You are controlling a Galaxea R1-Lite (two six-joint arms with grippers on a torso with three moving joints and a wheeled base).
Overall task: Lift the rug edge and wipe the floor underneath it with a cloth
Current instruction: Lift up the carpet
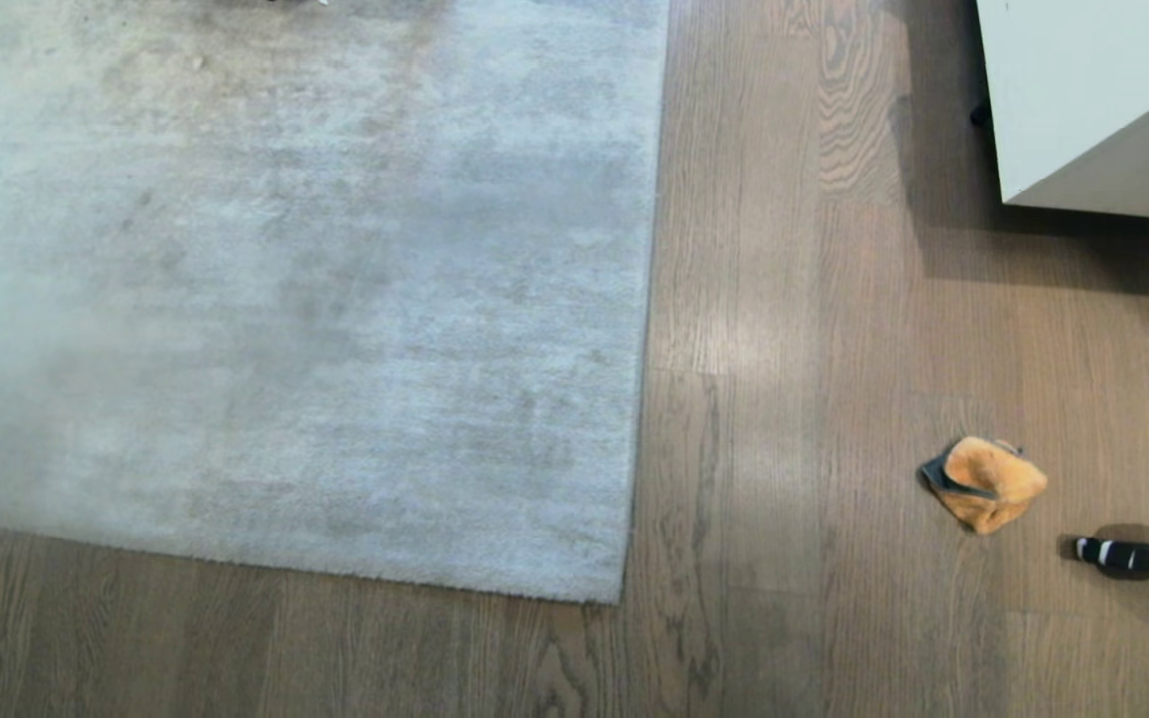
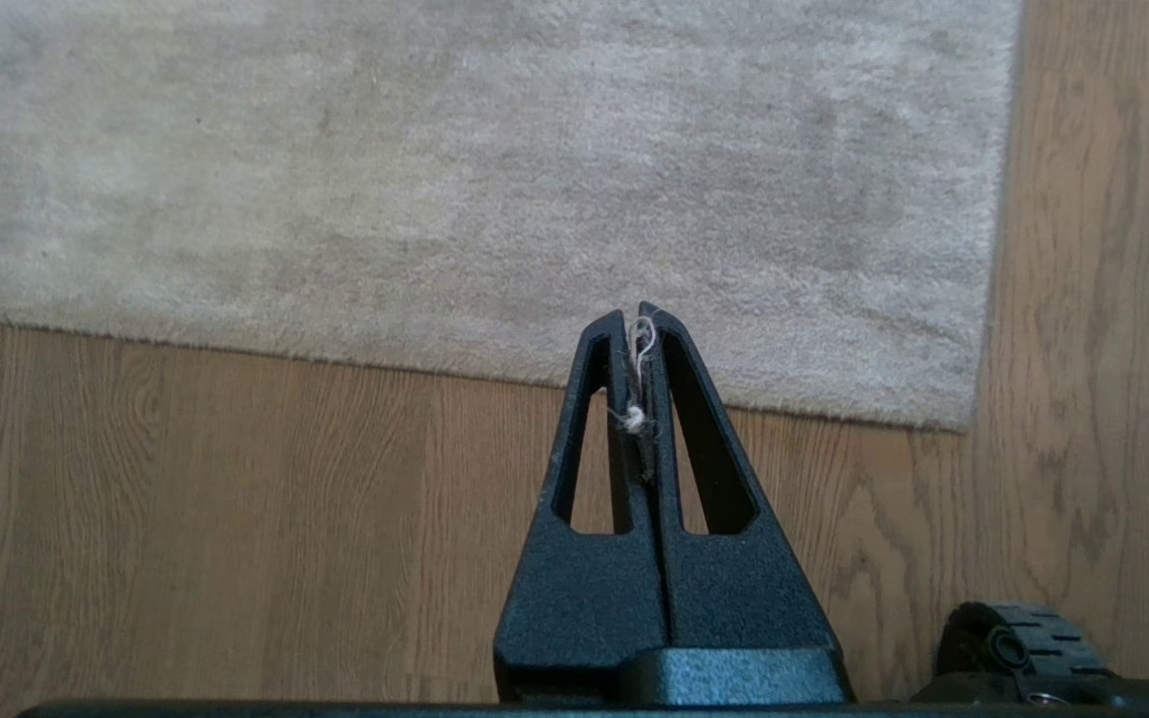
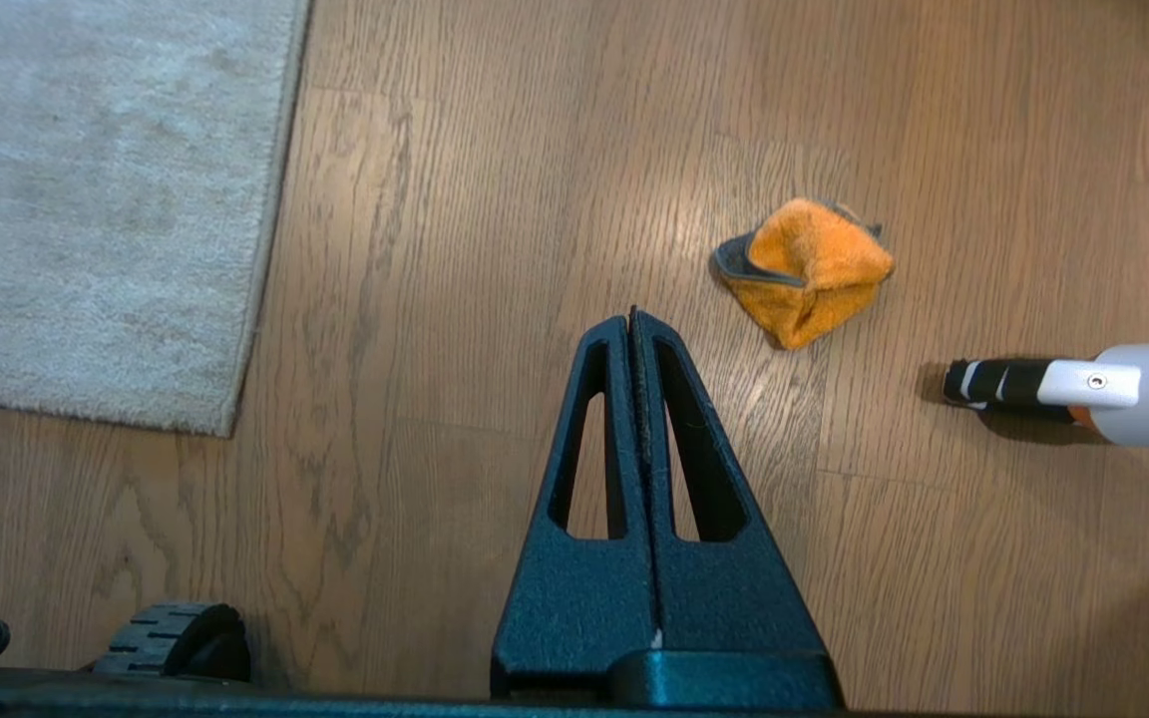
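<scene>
Even soft daylight, pale glare streak on the floor (image 1: 764, 329), cabinet (image 1: 1083, 90) shadow, slight blur

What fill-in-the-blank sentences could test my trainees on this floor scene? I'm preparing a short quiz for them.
1. The orange cloth lies crumpled on the bare ____, apart from the rug.
2. The rug edge lies ____ on the floor, not lifted.
3. The left gripper is shut, with a wisp of pale ____ caught between its fingers.
4. The right gripper is shut and holds ____.

Missing words: floor; flat; fibre; nothing
</scene>
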